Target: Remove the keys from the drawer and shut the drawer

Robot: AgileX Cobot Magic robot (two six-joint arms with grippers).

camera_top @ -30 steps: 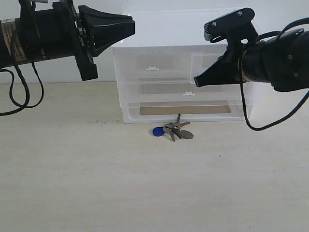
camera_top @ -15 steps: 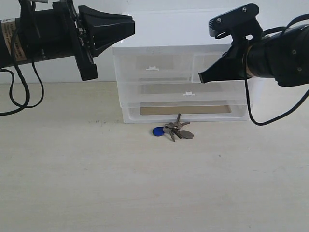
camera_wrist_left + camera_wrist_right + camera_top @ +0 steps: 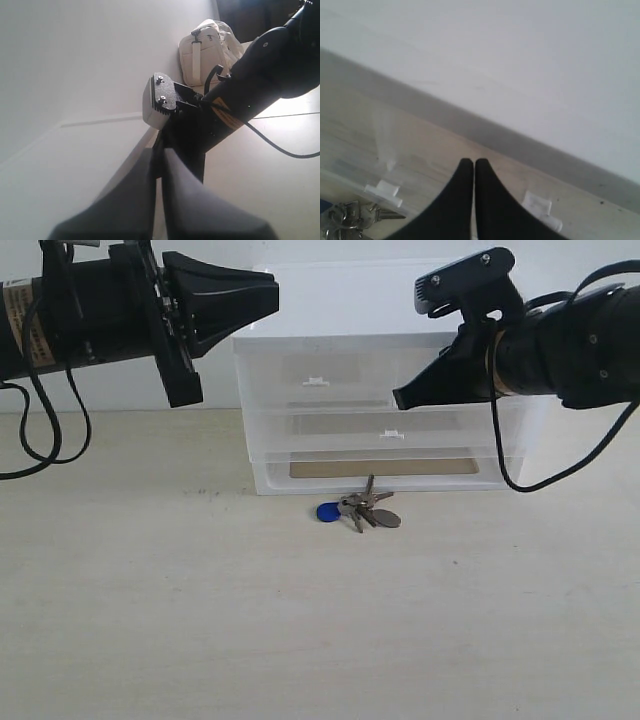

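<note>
- Your right gripper (image 3: 400, 400), jaws together and empty, sat before the drawer (image 3: 412, 368) front;
- your left gripper (image 3: 272, 290) was likewise closed, empty;
- the keys (image 3: 362, 510) lay on the table (image 3: 200, 620) before the unit (image 3: 300, 430).

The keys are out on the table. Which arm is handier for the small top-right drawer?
The right. The right gripper, shut, points at the drawer front from close by; the left gripper hangs by the unit's top-left corner, farther off.
</note>
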